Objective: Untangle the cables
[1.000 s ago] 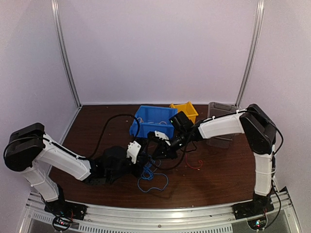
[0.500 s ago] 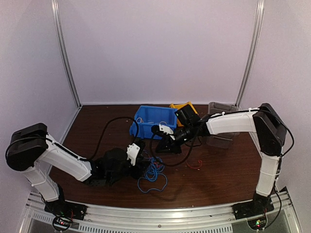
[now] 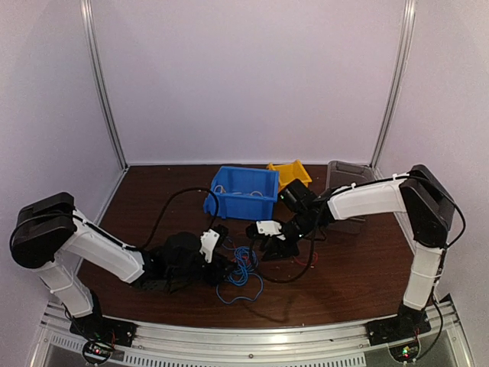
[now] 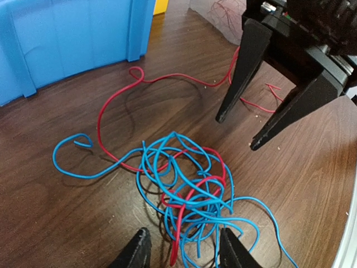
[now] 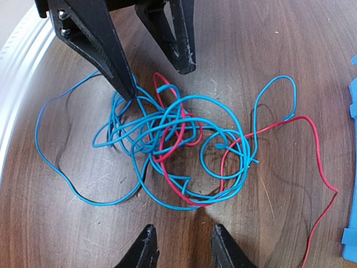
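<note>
Left gripper (image 4: 184,254) open over the cables (image 4: 189,190), right gripper (image 5: 182,248) open just beside them; pinching several strands together could tighten the knot.

White arms, black joints (image 3: 42,229)
Left arm (image 3: 99,252), right arm (image 3: 367,200) carry black cables (image 3: 163,212); left hand (image 4: 184,254), right hand (image 4: 237,133) black with tapered fingers (image 4: 245,67).
</note>
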